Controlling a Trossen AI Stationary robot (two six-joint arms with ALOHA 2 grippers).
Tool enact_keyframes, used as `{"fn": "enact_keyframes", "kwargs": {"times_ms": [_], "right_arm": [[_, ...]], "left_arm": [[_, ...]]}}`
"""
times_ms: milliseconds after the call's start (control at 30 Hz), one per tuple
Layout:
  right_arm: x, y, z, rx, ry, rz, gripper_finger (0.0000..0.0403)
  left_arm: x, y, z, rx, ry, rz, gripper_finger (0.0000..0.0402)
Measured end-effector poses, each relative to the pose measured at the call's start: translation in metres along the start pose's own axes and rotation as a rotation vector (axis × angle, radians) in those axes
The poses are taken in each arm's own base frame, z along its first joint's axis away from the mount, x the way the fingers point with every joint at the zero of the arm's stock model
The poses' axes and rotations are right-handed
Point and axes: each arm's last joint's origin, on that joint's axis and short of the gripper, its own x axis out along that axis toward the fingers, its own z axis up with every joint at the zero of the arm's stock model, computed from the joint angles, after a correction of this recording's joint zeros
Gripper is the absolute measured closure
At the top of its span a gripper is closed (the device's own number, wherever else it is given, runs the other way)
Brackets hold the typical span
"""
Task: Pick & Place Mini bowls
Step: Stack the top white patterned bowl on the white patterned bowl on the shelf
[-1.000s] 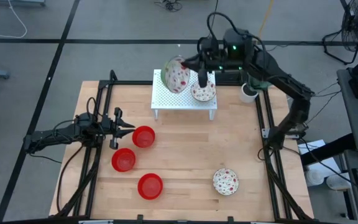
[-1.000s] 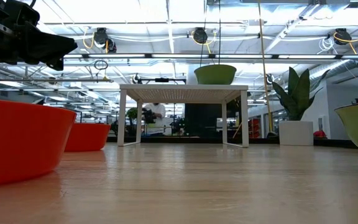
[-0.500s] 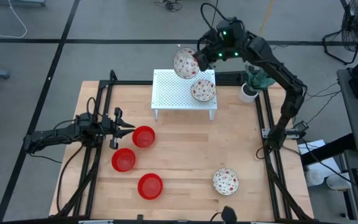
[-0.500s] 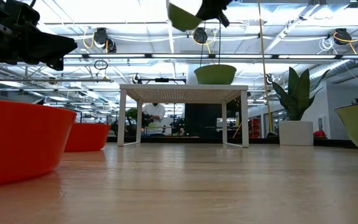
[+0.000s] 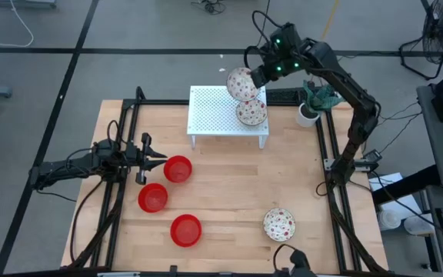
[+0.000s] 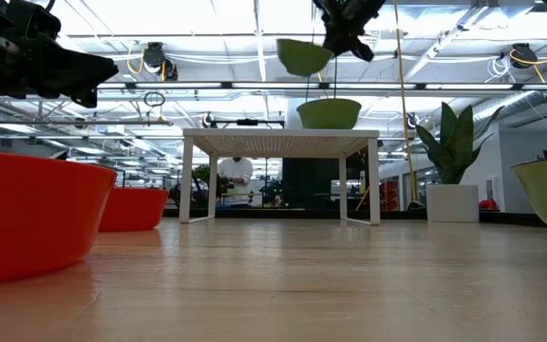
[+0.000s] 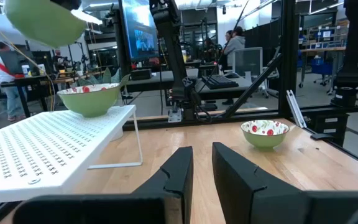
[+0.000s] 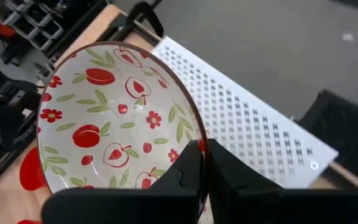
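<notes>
Nearest to us on the table [image 5: 229,192], a patterned bowl [image 5: 279,224] sits alone at the front right, upright and empty as far as we can see, well apart from everything else. To the left lie three red bowls [image 5: 178,168] in a loose arc, each upright, none stacked, and all look empty from above. Our left gripper [image 5: 151,158] waits just beside the farthest red bowl, well above the table's left edge; in its wrist view the jaws stand slightly apart with nothing between them, so we judge this arm idle while the other works. Farther back stands the white perforated rack [image 5: 214,115], a small raised shelf, and on its right end rests a second patterned bowl [image 5: 251,112], upright and empty. We take the rack to be the place where the patterned bowls are gathered, the red ones being left on the wood for now. Above the rack's far right corner our right gripper [image 5: 258,75] holds a third patterned bowl [image 5: 241,83] clear of the shelf. Its jaws are closed on the rim, one finger inside and one outside, which tips the bowl slightly so that its fruit-and-flower inside faces the wrist camera. Held this way it seems to hang just behind and above the resting bowl, probably ready to be set beside or into it. Past the rack's right end stands a white cup with a green plant [image 5: 308,112], apart from the bowls.
</notes>
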Motion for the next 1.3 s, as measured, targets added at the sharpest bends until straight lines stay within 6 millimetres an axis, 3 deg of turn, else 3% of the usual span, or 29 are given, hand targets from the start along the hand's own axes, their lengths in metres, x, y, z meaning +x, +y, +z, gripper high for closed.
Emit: {"fn": "enact_keyframes", "kwargs": {"times_ms": [367,933,1300], "right_arm": [[0.018,-0.021,-0.016,0.126,0.145,-0.038,0.0403],[0.038,-0.03,-0.038,0.184,0.321,-0.038,0.0403],[0.038,-0.031,-0.041,0.18,0.348,-0.045,0.0403]], "left_arm": [[0.0,0.0,0.0,0.0,0.0,0.0,0.0337],[0.0,0.0,0.0,0.0,0.0,0.0,0.0337],[0.0,0.0,0.0,0.0,0.0,0.0,0.0337]]}}
